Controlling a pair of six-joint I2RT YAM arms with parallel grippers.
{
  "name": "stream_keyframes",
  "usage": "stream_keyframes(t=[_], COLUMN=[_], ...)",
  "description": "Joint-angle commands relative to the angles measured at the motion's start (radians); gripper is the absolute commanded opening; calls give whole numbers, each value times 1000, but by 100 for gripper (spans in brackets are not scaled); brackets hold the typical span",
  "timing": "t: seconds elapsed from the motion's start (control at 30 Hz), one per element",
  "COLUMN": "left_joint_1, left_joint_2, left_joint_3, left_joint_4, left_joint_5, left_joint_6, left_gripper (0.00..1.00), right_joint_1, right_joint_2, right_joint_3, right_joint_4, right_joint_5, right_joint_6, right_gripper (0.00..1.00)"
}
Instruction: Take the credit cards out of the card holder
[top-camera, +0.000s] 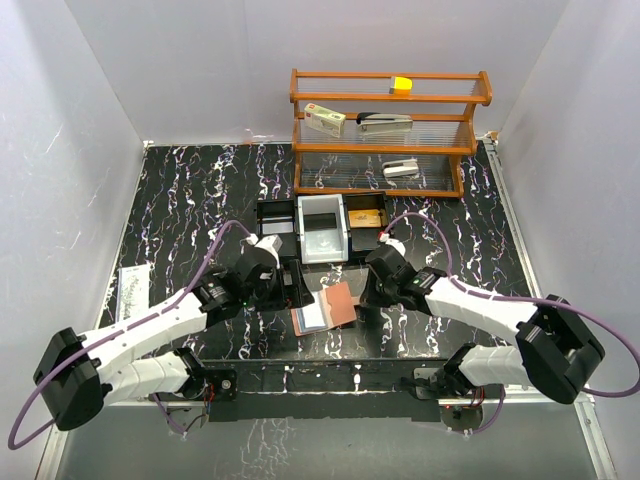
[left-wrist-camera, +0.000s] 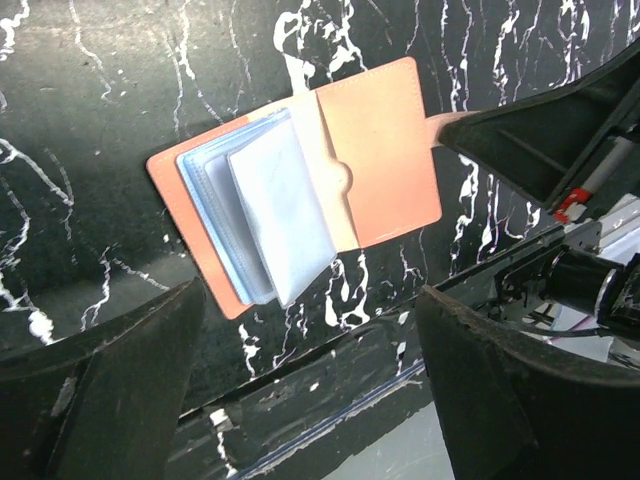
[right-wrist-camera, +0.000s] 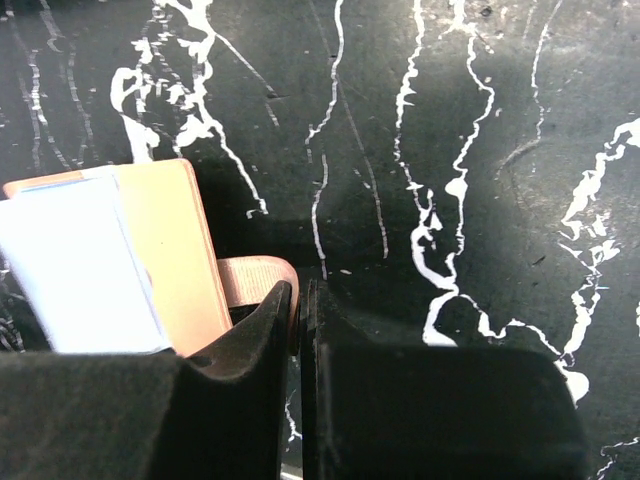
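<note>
Left fingers (left-wrist-camera: 110, 390), spread wide, are held over the card holder (left-wrist-camera: 385, 150), which is laid open on the counter (left-wrist-camera: 120, 80), pale sleeves (left-wrist-camera: 275, 215) fanned up. Its tab (right-wrist-camera: 250, 272) is pinched by the right fingers (right-wrist-camera: 240, 370), pressed together. If a sleeve is grabbed instead of a card, the holder may be dragged and the tab pulled free.

I'm working in a robotics lab test booth, staged like an office desk. Plain white panels (top-camera: 200, 60) wall in a black marble-patterned tabletop (top-camera: 190, 190). A wooden shelf (top-camera: 380, 150) at the back carries a stapler (top-camera: 385, 121) and a small box (top-camera: 324, 119). Black and white trays (top-camera: 322, 230) sit just before the shelf, and two cabled robot arms (top-camera: 150, 335) are bolted at the edge farthest from it.
</note>
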Motion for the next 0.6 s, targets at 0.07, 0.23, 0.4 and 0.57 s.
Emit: stream_keyframes(t=[0.07, 0.23, 0.4, 0.57], left_joint_1=[-1, -2, -2, -2], left_joint_2=[54, 68, 140, 206], left_joint_3=[-34, -82, -112, -162], left_joint_4=[175, 285, 374, 513], left_joint_5=[35, -3, 2, 41], left_joint_6=[-49, -85, -108, -146], left_gripper=[75, 74, 74, 69], right_joint_1=[-8, -7, -7, -9], right_joint_2=[18, -29, -57, -88], right_joint_3=[-35, -47, -90, -140], right_joint_4=[65, 110, 132, 165], right_joint_5=[80, 49, -11, -36], right_joint_6=[-33, -88, -87, -87], right_gripper=[2, 3, 4, 4])
